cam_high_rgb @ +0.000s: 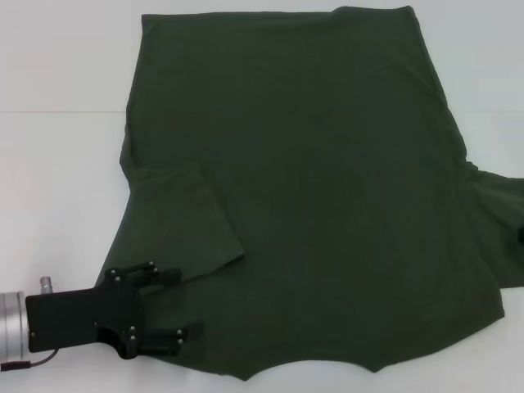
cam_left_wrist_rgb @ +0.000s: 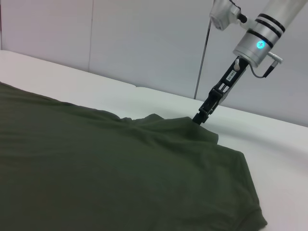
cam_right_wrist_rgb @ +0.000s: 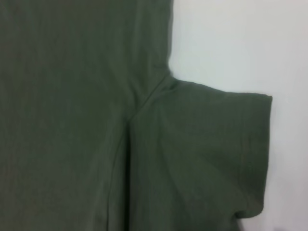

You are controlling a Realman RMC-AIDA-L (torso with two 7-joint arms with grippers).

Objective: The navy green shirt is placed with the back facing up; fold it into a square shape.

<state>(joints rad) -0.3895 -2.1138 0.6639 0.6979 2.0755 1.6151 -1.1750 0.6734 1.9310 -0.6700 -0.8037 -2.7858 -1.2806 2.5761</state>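
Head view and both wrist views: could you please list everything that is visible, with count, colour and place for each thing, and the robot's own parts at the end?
navy green shirt: one, dark olive green, spread flat over most of the table; the sleeve on the robot's left is folded in onto the body, the sleeve on its right still lies out on the table.
table: one, white, under the shirt, bare along the robot's left side.
wall: pale grey panels, behind the table in the left wrist view.
left pincer: one, black on a silver wrist, at the near left corner of the shirt, fingers open over the cloth.
right pincer: one, black on a silver arm, its tip down at the bunched shirt edge by the right sleeve.
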